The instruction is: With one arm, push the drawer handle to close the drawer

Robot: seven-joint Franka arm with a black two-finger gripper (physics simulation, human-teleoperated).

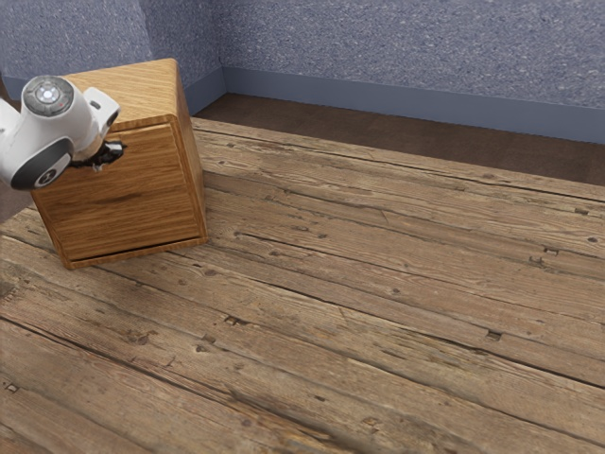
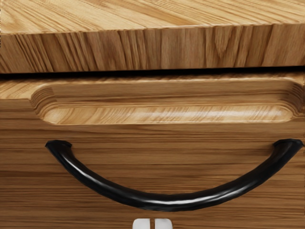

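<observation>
ok so the wooden cabinet (image 1: 142,85) is in the upper left of the exterior frame, on the plank table (image 1: 378,303); its drawer front (image 1: 142,203) faces the open planks, and the task's thing, the black bow handle (image 2: 164,202), is on that front, just below the scooped recess (image 2: 167,114). The tool (image 1: 116,151) is over by the upper part of the drawer front; it looks clenched on nothing, pale fingertips (image 2: 141,223) side by side with just a sliver between them, and the handle isn't between them; can't tell if they're touching it.

Drawer looks nearly flush to me, though there's a dark slot under the cabinet's top edge; can't say for sure it's fully home.

As for handling, I'd guess the handle is stiff, fixed at both ends and not fragile; the glossy curve could be slippery though, so a clenched tool might skid off if it pushes at an angle. No real need to grab it; I'd press on the middle of the bow, square to the front, slow and even; shove near one end and the drawer could rack and bind.
</observation>
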